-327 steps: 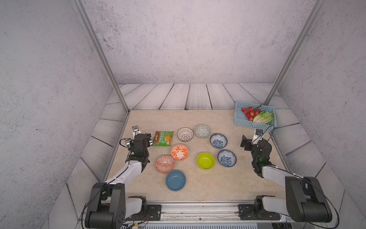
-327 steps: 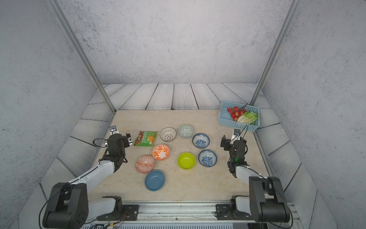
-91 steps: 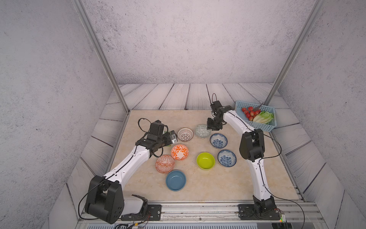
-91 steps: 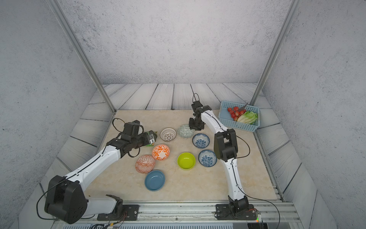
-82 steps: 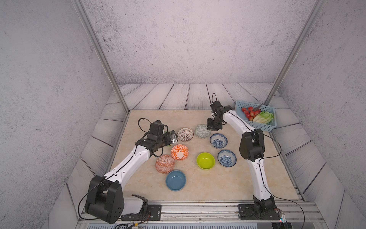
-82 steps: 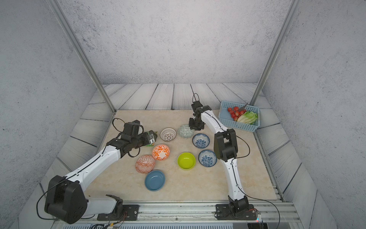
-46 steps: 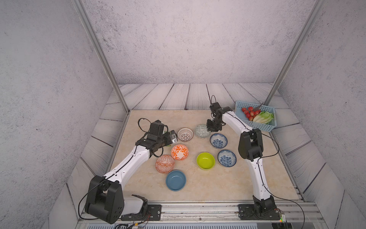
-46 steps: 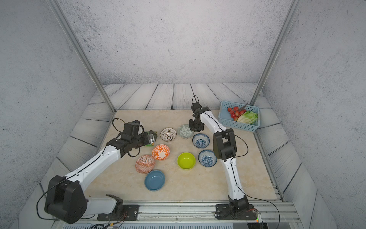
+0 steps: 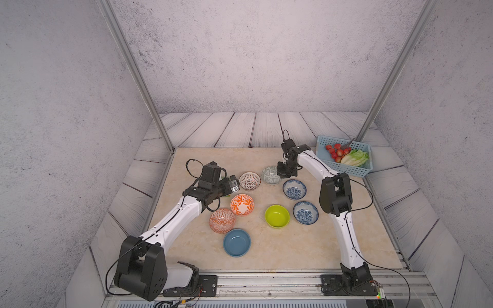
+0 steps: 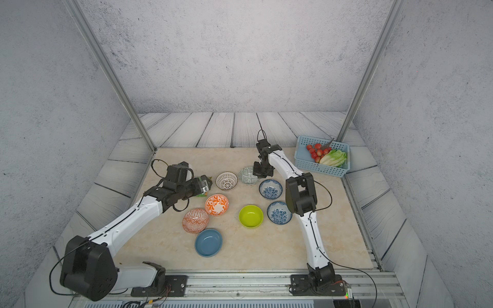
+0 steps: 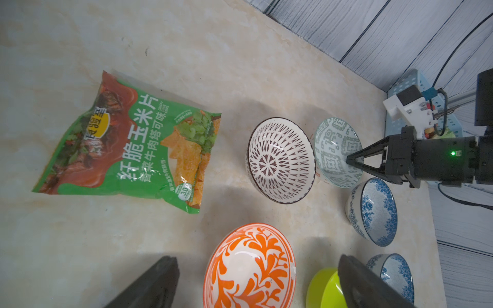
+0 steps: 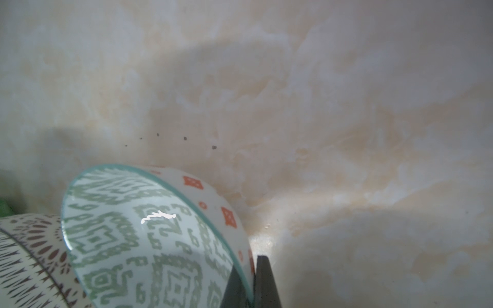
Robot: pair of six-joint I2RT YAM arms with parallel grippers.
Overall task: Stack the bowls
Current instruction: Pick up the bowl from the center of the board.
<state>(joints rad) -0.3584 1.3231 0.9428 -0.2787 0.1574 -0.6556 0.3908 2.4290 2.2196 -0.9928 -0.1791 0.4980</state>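
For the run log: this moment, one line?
right gripper: shut on grey-green patterned bowl rim | left gripper: open, near orange leaf-pattern bowl | stacked: none

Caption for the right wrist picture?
Right claw shut on the rim of the grey-green patterned bowl, beige table behind.

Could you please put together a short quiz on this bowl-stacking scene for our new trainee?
1. True or false: the fingers of the right gripper pinch the rim of the grey-green bowl.
2. What lies in the basket? A. a bowl; B. red fruit and leafy greens; C. a snack packet.
3. Fill in: the left gripper is ___ (open or shut).

Key: 1 true; 2 B; 3 open.
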